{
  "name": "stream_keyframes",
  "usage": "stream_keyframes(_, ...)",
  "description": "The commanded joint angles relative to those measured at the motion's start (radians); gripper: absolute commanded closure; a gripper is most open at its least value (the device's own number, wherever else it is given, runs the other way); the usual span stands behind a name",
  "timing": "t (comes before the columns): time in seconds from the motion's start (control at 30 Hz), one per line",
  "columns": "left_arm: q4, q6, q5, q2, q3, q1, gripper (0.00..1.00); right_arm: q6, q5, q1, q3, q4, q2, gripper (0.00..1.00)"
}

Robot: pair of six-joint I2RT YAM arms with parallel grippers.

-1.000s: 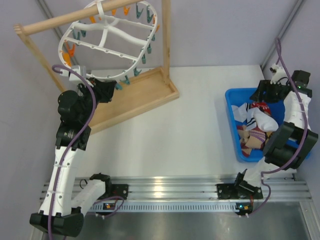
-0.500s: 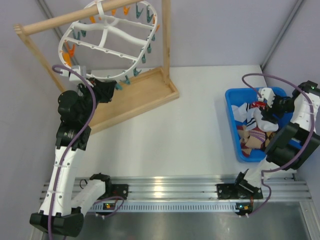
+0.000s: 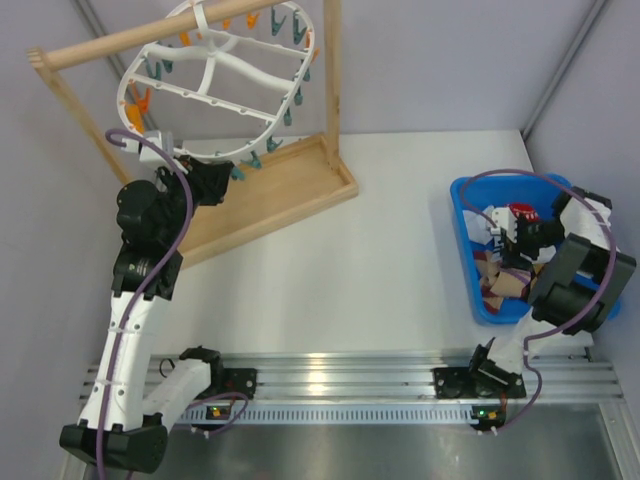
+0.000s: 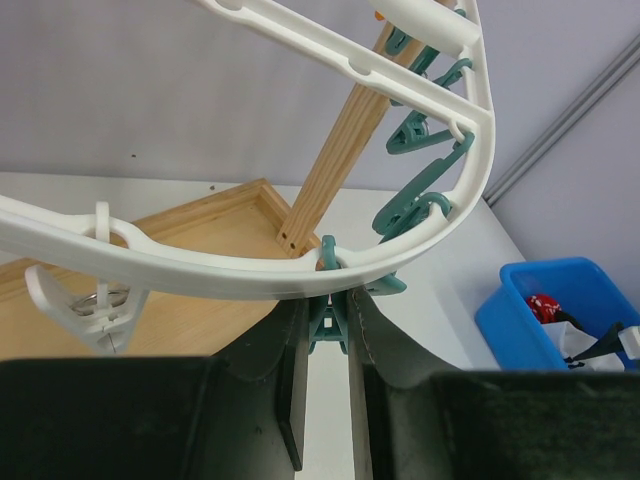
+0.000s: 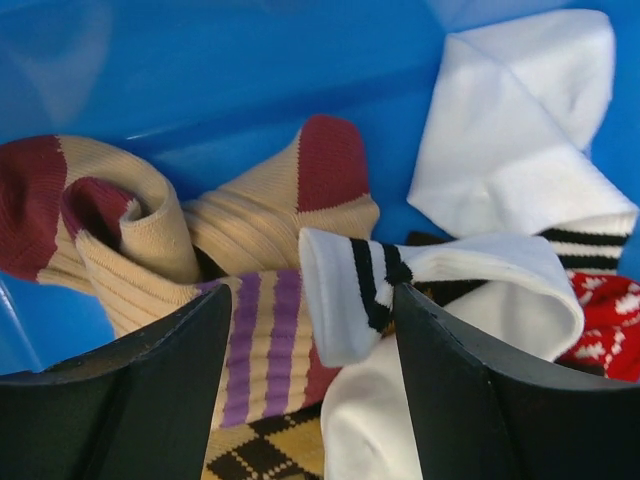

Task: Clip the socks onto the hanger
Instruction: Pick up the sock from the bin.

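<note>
Right wrist view: the right tool (image 5: 305, 325) gapes wide, empty, above the socks (image 5: 500, 170) in the blue bin (image 5: 200, 80); left wrist view: the left tool (image 4: 326, 345) pinches a teal clip (image 4: 328, 318) on the hanger (image 4: 200, 272) rim.

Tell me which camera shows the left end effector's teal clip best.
Left wrist: the teal clip hangs large from the hanger rim, between the fingers. Top external shows it tiny; right wrist, not at all.
</note>
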Motion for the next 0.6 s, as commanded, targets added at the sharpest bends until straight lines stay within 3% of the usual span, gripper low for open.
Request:
stream_keyframes(0.0, 0.019, -0.002, 0.013, 0.007, 0.002, 0.003, 1.00, -0.786, 0.005, 0.028, -0.035, 0.112, -0.034, 0.35)
stream_keyframes(0.13, 0.019, -0.002, 0.013, 0.008, 0.000, 0.003, 1.00, -0.784, 0.008, 0.044, -0.040, 0.157, -0.029, 0.37)
stream_keyframes(0.4, 0.027, -0.011, 0.012, 0.013, -0.006, 0.002, 1.00, -0.748, 0.033, 0.051, -0.023, 0.157, -0.009, 0.61)
stream_keyframes(0.5, 0.027, -0.012, 0.012, 0.014, -0.008, 0.003, 1.00, -0.720, 0.004, 0.055, -0.018, 0.166, -0.008, 0.76)
stream_keyframes(0.57, 0.025, -0.011, 0.012, 0.014, -0.008, 0.003, 1.00, -0.699, -0.016, 0.064, -0.015, 0.163, -0.008, 1.00)
